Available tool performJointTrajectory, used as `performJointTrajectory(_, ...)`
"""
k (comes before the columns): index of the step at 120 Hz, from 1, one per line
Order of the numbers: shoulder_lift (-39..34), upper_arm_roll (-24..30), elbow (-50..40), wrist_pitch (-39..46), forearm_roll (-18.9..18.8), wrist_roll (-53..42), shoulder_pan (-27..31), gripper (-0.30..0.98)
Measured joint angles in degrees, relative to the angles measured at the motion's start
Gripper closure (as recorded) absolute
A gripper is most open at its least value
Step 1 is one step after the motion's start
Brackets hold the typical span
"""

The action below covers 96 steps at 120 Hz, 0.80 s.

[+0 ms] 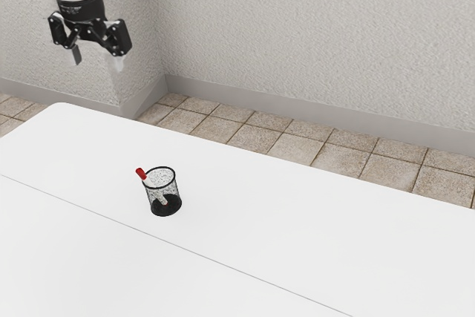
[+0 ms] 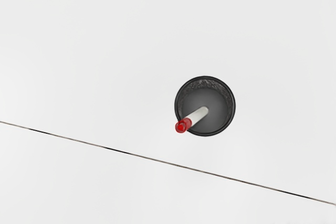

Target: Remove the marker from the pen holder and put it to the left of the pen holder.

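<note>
Marker [image 2: 193, 118] is in the mesh pen holder [image 2: 206, 83], tilted, lower end down inside, red cap poking out past the rim. In the exterior view it leans toward that view's left. Tool [image 1: 97, 59] is up high, well apart from the holder, fingers spread wide, nothing between them. Holder is upright on the white desk [image 1: 297, 220]. Progress: basically zero, nothing of the pick done as far as I can see. Left to do: line up over the cap end, descend, close on it, lift along the marker's lean until it's out of the holder, set it down on the left side, let go. Main risk, my guess: clipping the rim or dragging the holder along if the pull is off-angle. Count: one marker, one pen holder, one desk, one tool.
</note>
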State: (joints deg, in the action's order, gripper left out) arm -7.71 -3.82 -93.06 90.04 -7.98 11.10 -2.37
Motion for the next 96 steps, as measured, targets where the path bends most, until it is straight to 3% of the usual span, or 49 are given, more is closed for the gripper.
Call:
performJointTrajectory(20,-1.14,0.53,-2.04,0.95,0.11,-0.49,-0.02,0.00)
performJointTrajectory(48,-5.44,-0.62,-24.44,11.82,0.00,0.05,1.77,0.00)
performJointTrajectory(96,4.69,-0.95,-33.43,35.97,3.58,3.60,3.41,0.00)
